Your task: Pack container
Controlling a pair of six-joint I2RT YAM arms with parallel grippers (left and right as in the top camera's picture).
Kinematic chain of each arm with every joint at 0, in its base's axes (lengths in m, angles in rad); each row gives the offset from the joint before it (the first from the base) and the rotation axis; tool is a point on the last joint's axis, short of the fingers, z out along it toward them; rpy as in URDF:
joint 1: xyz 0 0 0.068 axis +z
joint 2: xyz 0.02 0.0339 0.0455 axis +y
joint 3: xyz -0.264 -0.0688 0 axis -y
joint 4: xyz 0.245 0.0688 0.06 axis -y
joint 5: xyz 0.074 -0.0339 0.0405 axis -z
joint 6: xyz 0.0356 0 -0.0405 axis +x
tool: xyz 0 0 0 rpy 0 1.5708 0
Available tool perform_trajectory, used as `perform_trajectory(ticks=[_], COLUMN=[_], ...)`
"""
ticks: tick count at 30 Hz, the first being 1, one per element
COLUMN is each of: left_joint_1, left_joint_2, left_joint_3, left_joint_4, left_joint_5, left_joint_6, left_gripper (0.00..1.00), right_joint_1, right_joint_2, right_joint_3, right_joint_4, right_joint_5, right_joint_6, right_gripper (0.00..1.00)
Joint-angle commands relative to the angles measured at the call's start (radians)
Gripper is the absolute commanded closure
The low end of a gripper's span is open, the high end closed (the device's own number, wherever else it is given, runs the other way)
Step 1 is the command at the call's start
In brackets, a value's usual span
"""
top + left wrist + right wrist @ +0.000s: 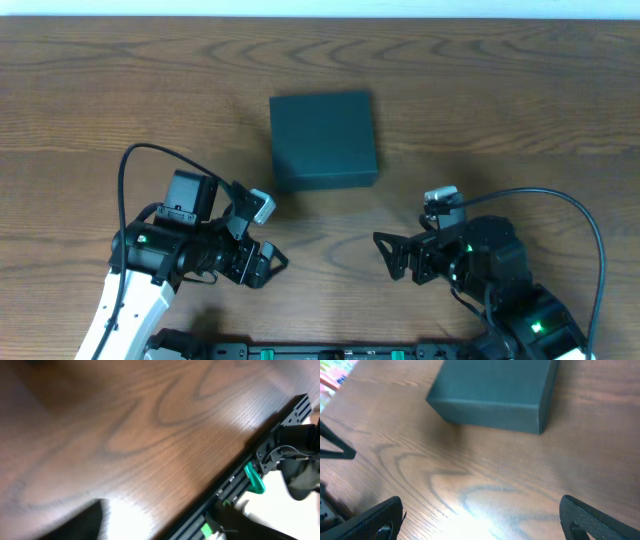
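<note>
Item: one container (pixel 324 140), a dark teal-green rectangular box, lid down and flat, standing on the wooden table (pixel 480 90) a little toward the far side of centre, its long sides running near to far. Nothing rests on it and nothing touches it. In the right wrist view the container (pixel 495 392) sits at the far end of the picture, one corner turned toward the camera, with bare wood between it and the fingers. Item: left gripper (pixel 268 262), at the near left of the table, pointing right and well apart from the box; whether its fingers are spread or pressed together cannot be told, since the overhead view shows them only as a dark cluster and the left wrist view is blurred. Item: right gripper (pixel 388 256), at the near right, pointing left toward the other arm, near the box but clear of it; its fingers (pixel 375 520) stand spread wide at the lower corners of the right wrist view, with only table between them. Item: one black rail (pixel 240 480) along the near edge of the table, carrying green clips (pixel 255 479). Item: two black cables, one looping over the left arm (pixel 150 150), one arching over the right arm (pixel 560 200).
</note>
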Motion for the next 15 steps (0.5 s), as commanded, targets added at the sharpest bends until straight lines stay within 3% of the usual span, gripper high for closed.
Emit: perform_trajectory(ticks=[1,15], left_joint_1=[0.001,0.001], left_joint_2=[0.006,0.006], left_joint_3=[-0.005,-0.005], left_joint_4=[0.004,0.004], left_joint_5=[0.02,-0.322], left_joint_6=[-0.084,-0.084], left_gripper=[0.05,0.05], right_joint_1=[-0.015,-0.015], right_joint_2=[0.008,0.008], right_joint_3=[0.008,0.008], right_joint_4=[-0.016,-0.032], right_joint_5=[-0.01,-0.011], right_joint_6=[0.011,0.01], right_gripper=[0.01,0.01])
